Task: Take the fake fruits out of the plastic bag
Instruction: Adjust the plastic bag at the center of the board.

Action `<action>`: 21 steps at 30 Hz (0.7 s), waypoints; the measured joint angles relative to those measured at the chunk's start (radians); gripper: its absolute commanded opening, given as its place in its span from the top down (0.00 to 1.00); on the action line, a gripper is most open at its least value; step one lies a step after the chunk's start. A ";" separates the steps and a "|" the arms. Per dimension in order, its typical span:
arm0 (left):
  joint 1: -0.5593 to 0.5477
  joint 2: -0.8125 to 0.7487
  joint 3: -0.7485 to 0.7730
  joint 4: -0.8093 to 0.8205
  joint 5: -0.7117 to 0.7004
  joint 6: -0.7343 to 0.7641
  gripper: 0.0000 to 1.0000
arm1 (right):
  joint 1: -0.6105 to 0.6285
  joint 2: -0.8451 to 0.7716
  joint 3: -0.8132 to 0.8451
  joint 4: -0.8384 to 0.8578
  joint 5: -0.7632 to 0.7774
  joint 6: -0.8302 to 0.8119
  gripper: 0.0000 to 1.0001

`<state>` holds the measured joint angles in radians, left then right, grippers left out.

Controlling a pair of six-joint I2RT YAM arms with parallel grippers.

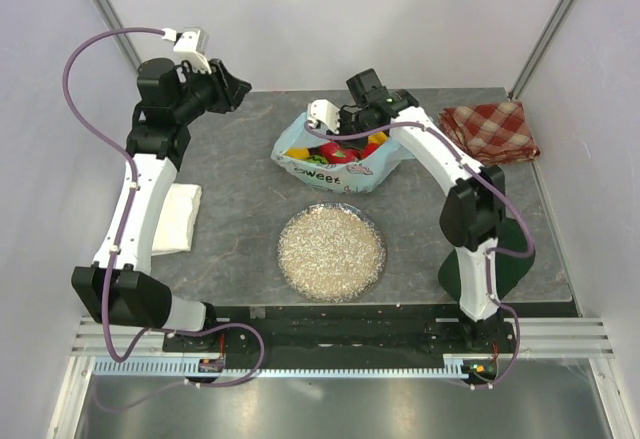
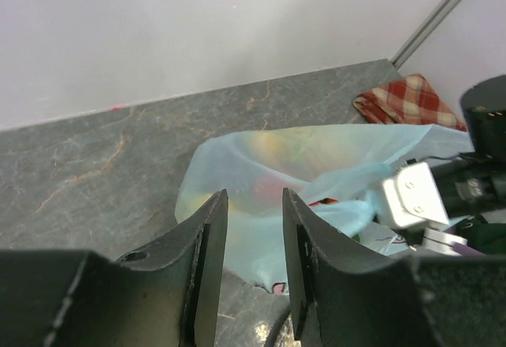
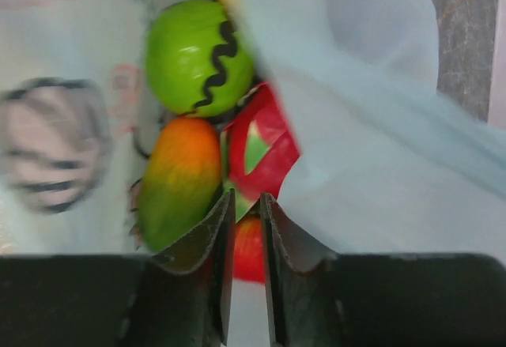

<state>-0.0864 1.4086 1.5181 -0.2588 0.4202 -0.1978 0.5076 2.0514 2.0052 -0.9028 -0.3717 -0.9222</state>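
Note:
The light blue plastic bag [image 1: 322, 171] lies at the back middle of the table, its mouth open upward. Red and yellow fake fruits [image 1: 345, 152] show inside it. My right gripper [image 1: 350, 135] reaches into the mouth. In the right wrist view its jaws [image 3: 245, 197] stand narrowly apart, still empty, over the green-tipped leaf of the pink-red dragon fruit [image 3: 265, 145]. The green-orange mango [image 3: 178, 181] lies to the left, a green fruit with a black wavy line [image 3: 194, 54] above, and a red apple [image 3: 247, 248] below the jaws. My left gripper [image 1: 240, 89] is open and empty, held up left of the bag [image 2: 261, 157].
A round plate of pale grains [image 1: 331, 251] sits in front of the bag. A red checkered cloth [image 1: 490, 131] lies at the back right. A white folded cloth [image 1: 180, 217] lies at the left edge. A dark green object [image 1: 512, 254] stands by the right arm.

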 measured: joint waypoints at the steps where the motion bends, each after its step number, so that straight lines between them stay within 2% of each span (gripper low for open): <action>1: 0.005 -0.002 -0.010 0.000 0.000 0.000 0.58 | 0.000 0.036 0.031 0.006 0.015 0.006 0.63; 2: 0.006 -0.005 -0.020 0.000 0.000 0.000 0.58 | 0.000 0.071 0.059 0.016 0.031 0.011 0.53; 3: 0.007 -0.006 -0.028 0.000 0.001 0.000 0.58 | -0.002 0.107 0.090 0.021 0.043 0.015 0.50; 10: 0.009 -0.014 -0.082 0.000 0.010 -0.001 0.57 | -0.023 0.288 0.273 0.090 0.158 0.030 0.49; 13: 0.012 -0.025 -0.106 0.000 0.010 -0.001 0.57 | -0.031 0.270 0.226 0.212 0.238 0.046 0.47; 16: 0.013 -0.039 -0.131 0.004 0.015 -0.003 0.49 | -0.037 0.212 0.109 0.377 0.311 0.077 0.47; 21: 0.015 -0.031 -0.151 0.042 0.129 -0.036 0.45 | -0.039 0.123 0.013 0.539 0.343 0.172 0.33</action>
<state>-0.0715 1.3781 1.3674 -0.2169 0.5488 -0.2340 0.4686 2.1742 2.0186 -0.3634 -0.0288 -0.7502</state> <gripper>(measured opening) 0.540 0.576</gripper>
